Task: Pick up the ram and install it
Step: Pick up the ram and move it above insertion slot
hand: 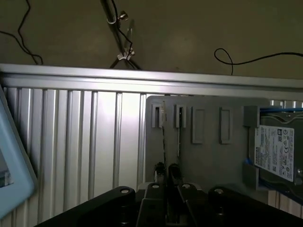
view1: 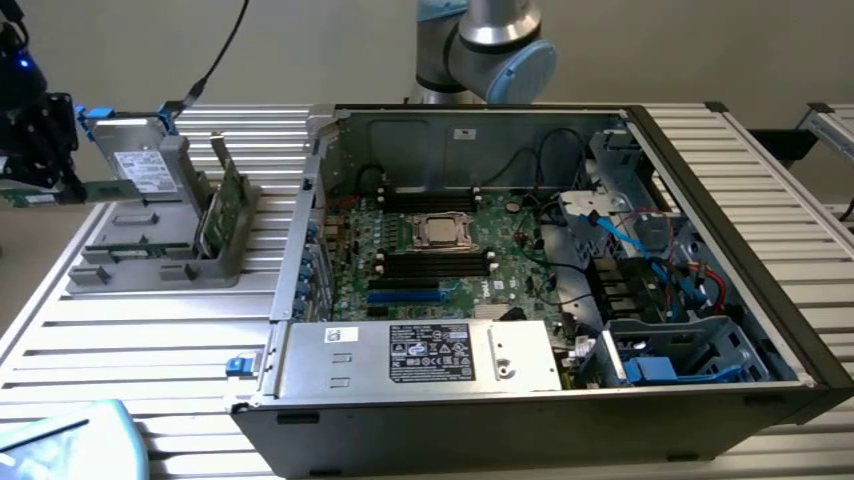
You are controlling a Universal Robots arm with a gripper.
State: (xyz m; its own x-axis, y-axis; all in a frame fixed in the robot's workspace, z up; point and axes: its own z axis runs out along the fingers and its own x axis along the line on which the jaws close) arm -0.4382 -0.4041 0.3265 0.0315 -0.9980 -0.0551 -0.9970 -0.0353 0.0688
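Green ram [view1: 94, 190] hangs level at the frame's upper left, clenched in the black end effector [view1: 43, 182], just beside the grey parts holder [view1: 147, 270] on the slatted desk [view1: 134, 340].

The gripper [view1: 40, 175] is showing black, with a small blue light glowing on its body. The ram [view1: 83, 190] at its tips is showing green. Just beside the gripper, a tray [view1: 147, 262] is showing plain grey, and a drive [view1: 134, 150] is gleaming silver with blue tabs and a white printed label. A card [view1: 222, 205] near them is showing green. Beneath the gripper the table [view1: 160, 340] is shining silver in ribbed stripes. Well apart from the gripper, a case [view1: 534, 430] is showing black, its board [view1: 454, 255] green, and its power unit [view1: 521, 360] silver with a black label.
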